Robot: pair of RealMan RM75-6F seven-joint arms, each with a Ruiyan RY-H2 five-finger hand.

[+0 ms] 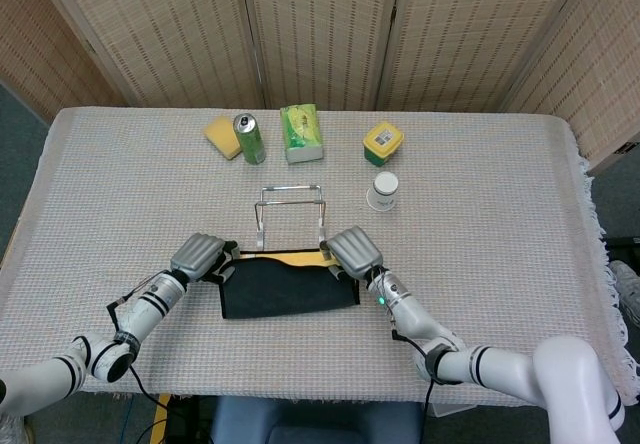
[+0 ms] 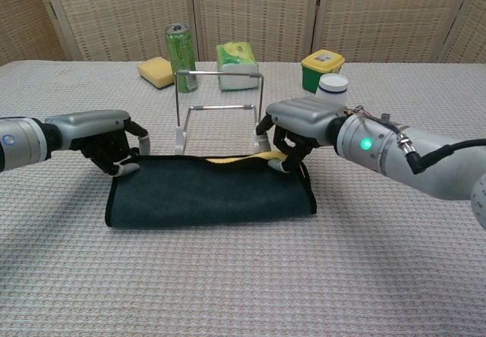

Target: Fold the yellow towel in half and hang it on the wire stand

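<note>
The towel [image 1: 290,289] [image 2: 213,196] lies folded flat at the front of the table, dark side up, with a thin yellow strip [image 1: 297,259] [image 2: 235,158] showing along its far edge. My left hand [image 1: 200,256] [image 2: 102,133] grips the far left corner of the top layer with curled fingers. At the far right corner my right hand [image 1: 352,251] [image 2: 300,124] pinches the same edge. The wire stand [image 1: 290,209] [image 2: 220,98] stands upright and bare just behind the towel, between the two hands.
Along the back stand a green can [image 1: 249,138] [image 2: 178,47], a yellow sponge [image 1: 222,134] [image 2: 156,71], a green tissue pack [image 1: 301,132] [image 2: 238,65] and a yellow container [image 1: 383,143] [image 2: 322,68]. A white cup [image 1: 383,191] [image 2: 332,85] sits right of the stand.
</note>
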